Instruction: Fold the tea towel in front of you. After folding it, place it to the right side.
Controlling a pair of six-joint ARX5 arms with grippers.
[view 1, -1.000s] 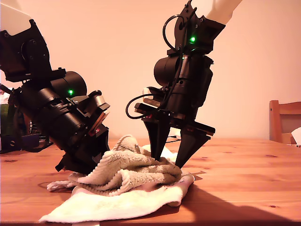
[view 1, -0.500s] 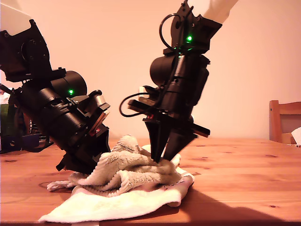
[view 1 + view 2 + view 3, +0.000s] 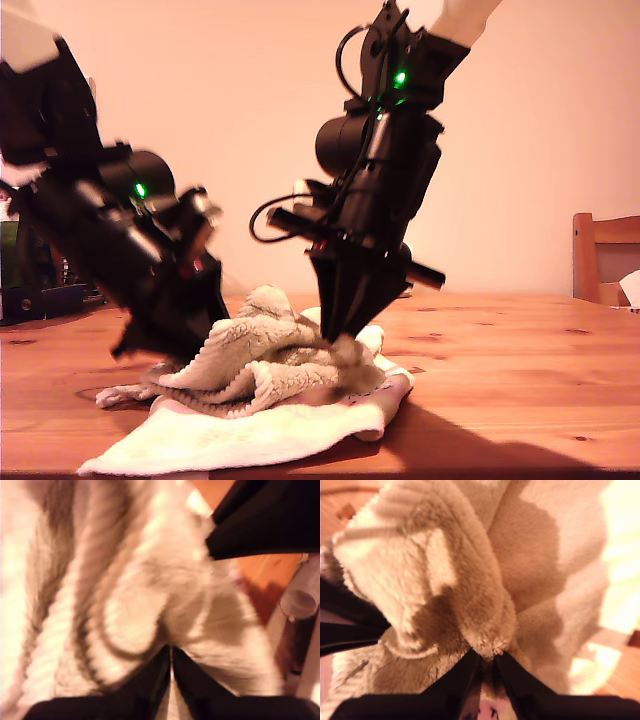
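The towel [image 3: 260,390] lies in a bunched heap on the wood table [image 3: 520,360], in the lower middle of the exterior view. A flat pale part of it lies spread on the table at the bottom. A fluffy tan part is heaped on top in thick folds.

My first gripper [image 3: 171,647] is at the exterior view's left. That arm looks blurred there. Its tip goes down behind the heap, so the exterior view does not show its jaws. In the first wrist view the jaws are pressed together, with only a thin line between them. Folds of the towel [image 3: 135,615] run right into the tips, so they look clamped on the cloth. This view is blurred too.

My second gripper [image 3: 338,338] comes down from the top middle of the exterior view. It points at the top of the heap, on the side nearer the exterior view's right. Its jaws make one dark point there. In the second wrist view my second gripper [image 3: 487,652] has its jaws clamped on a fuzzy tuft of the towel [image 3: 470,580].

A wood chair [image 3: 605,260] shows at the right edge of the exterior view, behind the table. It stands well apart from the towel.
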